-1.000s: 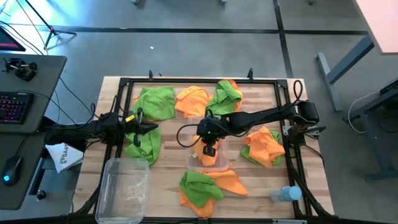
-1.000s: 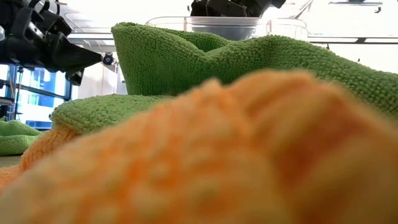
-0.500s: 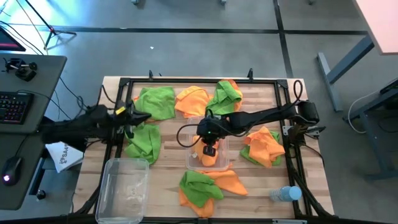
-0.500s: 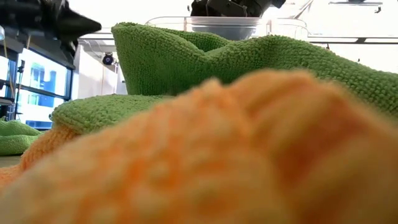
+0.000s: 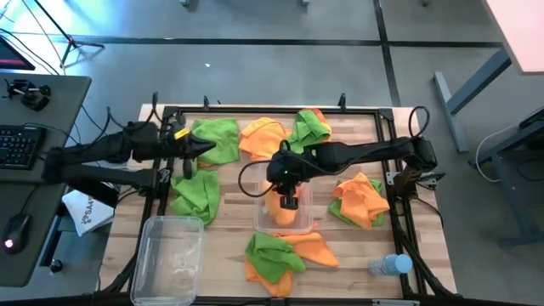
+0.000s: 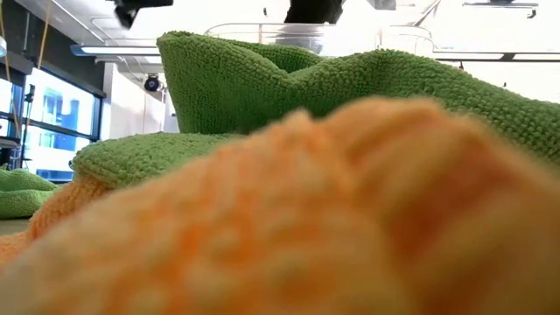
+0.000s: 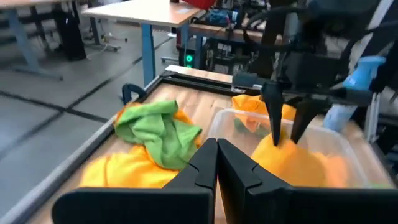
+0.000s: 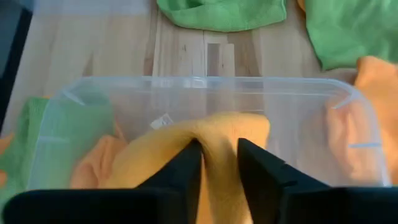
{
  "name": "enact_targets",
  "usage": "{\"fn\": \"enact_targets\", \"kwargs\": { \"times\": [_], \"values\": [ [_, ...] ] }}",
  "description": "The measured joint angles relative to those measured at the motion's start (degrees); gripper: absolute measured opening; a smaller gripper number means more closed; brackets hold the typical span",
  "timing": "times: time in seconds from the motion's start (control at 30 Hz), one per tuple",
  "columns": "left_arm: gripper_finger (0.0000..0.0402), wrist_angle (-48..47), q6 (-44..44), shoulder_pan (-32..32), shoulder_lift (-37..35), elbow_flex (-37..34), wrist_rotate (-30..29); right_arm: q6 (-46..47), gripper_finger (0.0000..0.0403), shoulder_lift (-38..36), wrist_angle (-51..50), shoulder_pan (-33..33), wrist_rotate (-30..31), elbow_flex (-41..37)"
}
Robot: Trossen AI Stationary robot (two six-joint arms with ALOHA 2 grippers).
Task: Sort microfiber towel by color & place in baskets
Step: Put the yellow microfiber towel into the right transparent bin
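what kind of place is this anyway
Probably a robotics lab or workshop. A wooden table with a black frame carries two robot arms, a desk with a keyboard and mouse stands beside it, and more desks stand on a bare concrete floor.

Right gripper [image 5: 290, 202] hangs over orange towel [image 5: 289, 216] in basket [image 5: 307, 223].

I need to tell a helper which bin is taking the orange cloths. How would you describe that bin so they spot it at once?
Start at the middle of the wooden table, under the right gripper, whose fingers stand apart over it. The clear basket there has an orange towel inside. The other clear basket, at the table's front left corner, holds no cloth.
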Motion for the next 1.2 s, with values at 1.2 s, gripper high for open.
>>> {"fn": "enact_targets", "kwargs": {
  "times": [1.2],
  "values": [
    [0.0000,0.8,6.8,-0.1,7.3,11.3,-0.6,5.0,0.0166,-11.3,-15.6,0.0,1.1,1.9]
  ]
}}
